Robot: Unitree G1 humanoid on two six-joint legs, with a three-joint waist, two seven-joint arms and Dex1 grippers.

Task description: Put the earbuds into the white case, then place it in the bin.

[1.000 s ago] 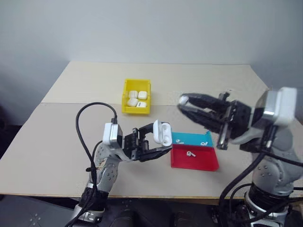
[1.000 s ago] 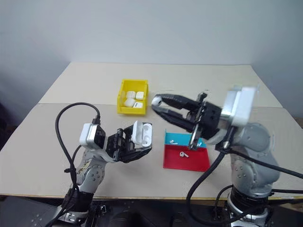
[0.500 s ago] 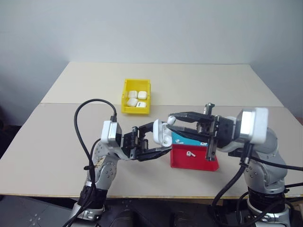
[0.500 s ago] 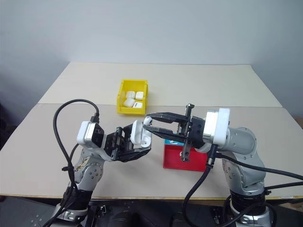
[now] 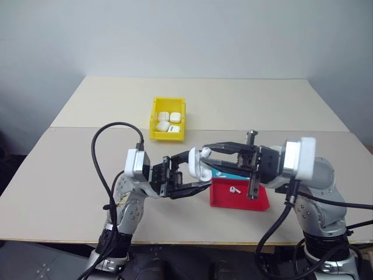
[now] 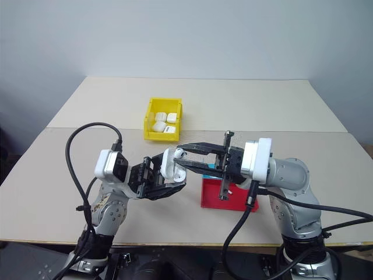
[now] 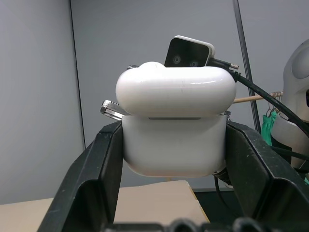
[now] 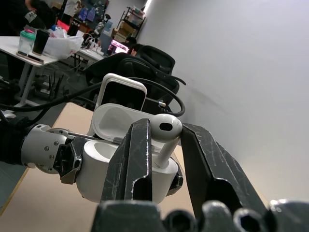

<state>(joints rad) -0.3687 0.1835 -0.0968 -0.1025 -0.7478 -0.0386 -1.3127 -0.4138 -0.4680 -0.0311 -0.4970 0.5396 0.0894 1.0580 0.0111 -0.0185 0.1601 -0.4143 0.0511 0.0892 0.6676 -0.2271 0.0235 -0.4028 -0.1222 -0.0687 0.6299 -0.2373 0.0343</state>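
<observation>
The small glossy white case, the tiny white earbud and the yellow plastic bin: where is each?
Small glossy white plastic case (image 7: 174, 150): left wrist view, front of its lower body.
Tiny white stemmed earbud (image 8: 165, 127): right wrist view, its rounded head.
Bright yellow rectangular plastic bin (image 5: 155, 114): left eye view, its left wall.

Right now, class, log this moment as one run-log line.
left gripper: shut on open white case | right gripper: shut on earbud, stem at case opening | yellow bin: holds other cases

You have even, soft light from overhead across the table (image 5: 262, 105), with faint shadows under the arms near its front edge. The white case (image 7: 174, 130) is sharp with mild glare on its lid; the room behind it blurs.
</observation>
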